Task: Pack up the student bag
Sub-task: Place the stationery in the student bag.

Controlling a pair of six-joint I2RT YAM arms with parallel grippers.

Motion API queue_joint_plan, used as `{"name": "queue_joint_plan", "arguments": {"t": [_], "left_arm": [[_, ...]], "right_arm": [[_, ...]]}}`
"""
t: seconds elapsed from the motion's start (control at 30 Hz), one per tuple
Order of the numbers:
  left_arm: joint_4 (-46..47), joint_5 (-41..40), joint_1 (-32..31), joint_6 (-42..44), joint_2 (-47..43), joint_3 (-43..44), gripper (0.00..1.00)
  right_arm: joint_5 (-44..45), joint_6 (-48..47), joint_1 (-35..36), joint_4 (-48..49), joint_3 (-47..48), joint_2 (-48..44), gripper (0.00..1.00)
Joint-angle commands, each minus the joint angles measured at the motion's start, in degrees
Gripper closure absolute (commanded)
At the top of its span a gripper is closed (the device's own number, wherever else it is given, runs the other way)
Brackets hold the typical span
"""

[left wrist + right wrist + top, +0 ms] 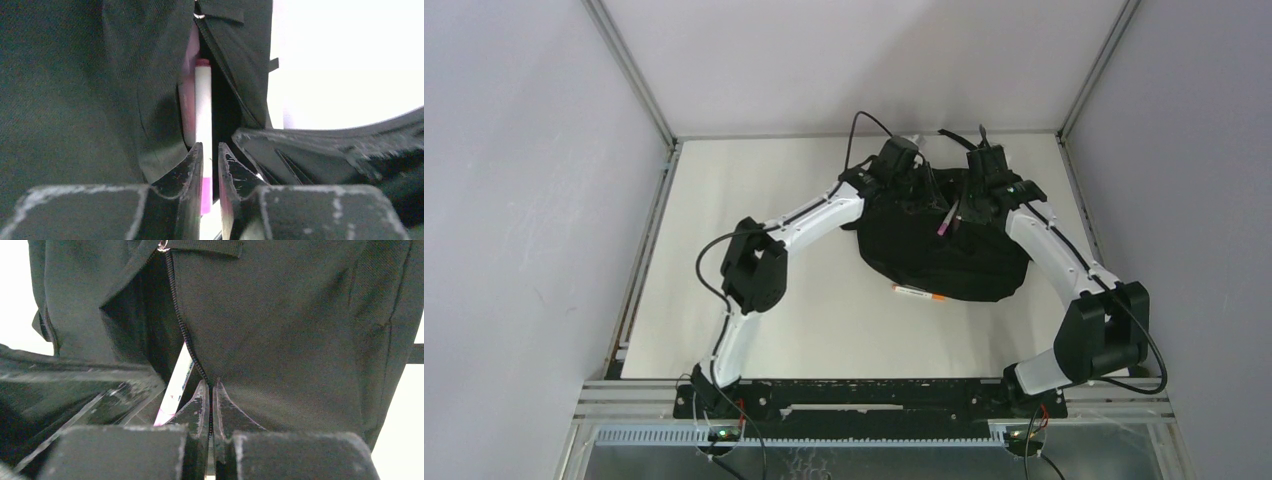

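Student bag (944,255), black and slumped, upper centre of the overhead frame on the pale tabletop (824,320), both arms at its upper edge. What does the next move hang on? (Desk)

The line of the marker pen (203,100). From the left wrist, its white barrel runs straight up the frame from the left tool (210,146) into the dark slit of the bag's mouth, capped end last. Pen and opening are in line, and the pocket lies dead ahead of that tool. (Photographer)

And the grips? (Desk)

Left tool is narrow, its fingers (196,160) barely parted about the barrel. A sliver of dark shows on one side, so I read it as loose rather than pinched. Right tool (210,386) is closed on the bag's fabric at the zip (175,310), with the mouth gaping to the left of that frame. (Photographer)

Which arm acts? (Desk)

Left, by my reckoning, since the pen sits in its own tool. A second pen (916,292) lies on the tabletop just beside the bag's lower edge, and neither arm is clearly nearer to it. (Photographer)
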Motion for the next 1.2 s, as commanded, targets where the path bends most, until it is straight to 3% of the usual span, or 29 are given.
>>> {"name": "queue_joint_plan", "arguments": {"t": [0.0, 0.2, 0.33, 0.43, 0.73, 1.03, 1.17], "left_arm": [[4.1, -0.3, 0.3, 1.3, -8.9, -4.4, 0.81], [2.5, 1.5, -0.4, 2.9, -11.5, -11.2, 0.76], [3.4, 2.5, -1.5, 4.1, -13.8, -15.2, 0.59], [3.4, 2.7, -2.4, 4.9, -14.9, -16.8, 0.56], [5.2, 4.4, -2.8, 3.7, -13.4, -16.5, 0.75], [-2.7, 4.6, -3.0, 4.7, -1.8, -0.4, 0.77], [-3.7, 3.9, -2.8, 5.4, -2.2, 1.9, 0.80]], "right_arm": [[-0.1, 1.2, 0.1, 1.2, 0.1, -3.1, 1.00], [-0.2, 1.3, 0.1, 1.7, -0.4, -3.2, 1.00], [-0.4, 1.4, 0.1, 1.9, -0.6, -3.1, 1.00], [-0.3, 1.3, 0.2, 2.1, -0.6, -3.0, 1.00], [-0.5, 1.2, 0.2, 2.5, -0.6, -2.7, 1.00], [-1.0, 1.4, 0.2, 2.4, -0.6, -3.1, 1.00], [-1.3, 1.4, 0.3, 2.2, -0.6, -3.5, 1.00]]}}
